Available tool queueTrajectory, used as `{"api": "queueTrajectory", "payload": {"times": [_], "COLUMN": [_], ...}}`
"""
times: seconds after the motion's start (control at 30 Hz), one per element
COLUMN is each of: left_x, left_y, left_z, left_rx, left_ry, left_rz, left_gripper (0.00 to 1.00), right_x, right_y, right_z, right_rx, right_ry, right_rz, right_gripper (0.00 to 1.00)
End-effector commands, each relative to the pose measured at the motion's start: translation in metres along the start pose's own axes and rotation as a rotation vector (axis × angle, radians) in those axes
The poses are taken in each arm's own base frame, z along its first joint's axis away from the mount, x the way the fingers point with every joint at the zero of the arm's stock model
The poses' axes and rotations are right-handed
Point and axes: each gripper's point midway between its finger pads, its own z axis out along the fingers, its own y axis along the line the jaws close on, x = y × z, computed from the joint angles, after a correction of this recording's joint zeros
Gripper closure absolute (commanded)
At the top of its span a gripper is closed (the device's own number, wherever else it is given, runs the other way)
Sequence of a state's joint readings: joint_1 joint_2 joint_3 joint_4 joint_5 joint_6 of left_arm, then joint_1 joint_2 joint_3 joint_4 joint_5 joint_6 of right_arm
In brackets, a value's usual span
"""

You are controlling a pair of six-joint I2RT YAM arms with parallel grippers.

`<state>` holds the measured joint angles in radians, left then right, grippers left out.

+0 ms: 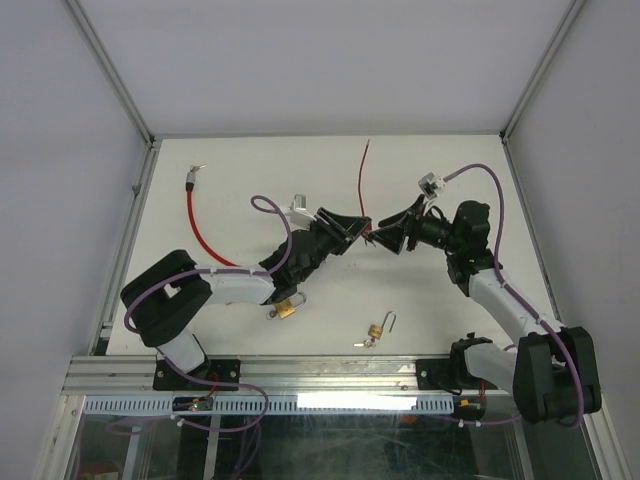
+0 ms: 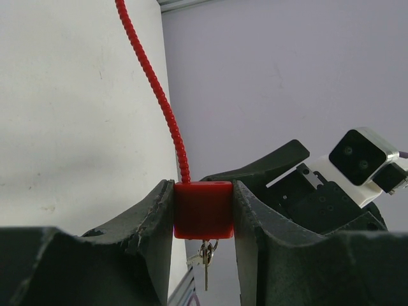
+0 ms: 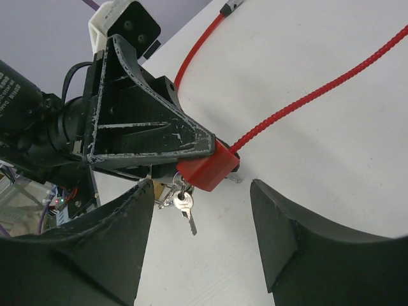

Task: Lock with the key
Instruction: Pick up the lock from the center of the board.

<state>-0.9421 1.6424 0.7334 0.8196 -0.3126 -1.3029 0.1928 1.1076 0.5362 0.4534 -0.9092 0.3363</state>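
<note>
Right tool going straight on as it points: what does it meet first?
Probably the keys hanging from the red lock body clamped in the left tool; depth is unclear, so the lock body itself may come first.

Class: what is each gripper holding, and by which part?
Left gripper grips the red cable lock by its block body, fingers on opposite sides. Right gripper is open, holding nothing.
</note>
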Motion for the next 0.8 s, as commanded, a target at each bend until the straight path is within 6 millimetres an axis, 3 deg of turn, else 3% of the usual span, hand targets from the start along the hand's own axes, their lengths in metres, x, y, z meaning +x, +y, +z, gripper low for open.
{"api": "queueTrajectory", "payload": {"times": [0.0, 0.77], "left_x": [-0.008, 0.009], "left_y": [-0.049, -0.045], "left_z": [0.005, 0.011], "left_rx": [0.145, 0.136], "left_ry": [-0.048, -0.016], "left_rz": [-0.083, -0.096], "left_gripper": [1.0, 0.99], "right_x": [-0.012, -0.007], "right_y": [-0.002, -0.001], "right_z": [0.005, 0.008], "right_rx": [0.025, 0.022], "right_ry": [-0.017, 0.008], "right_rz": [-0.05, -0.025], "right_gripper": [0.36, 0.36]}}
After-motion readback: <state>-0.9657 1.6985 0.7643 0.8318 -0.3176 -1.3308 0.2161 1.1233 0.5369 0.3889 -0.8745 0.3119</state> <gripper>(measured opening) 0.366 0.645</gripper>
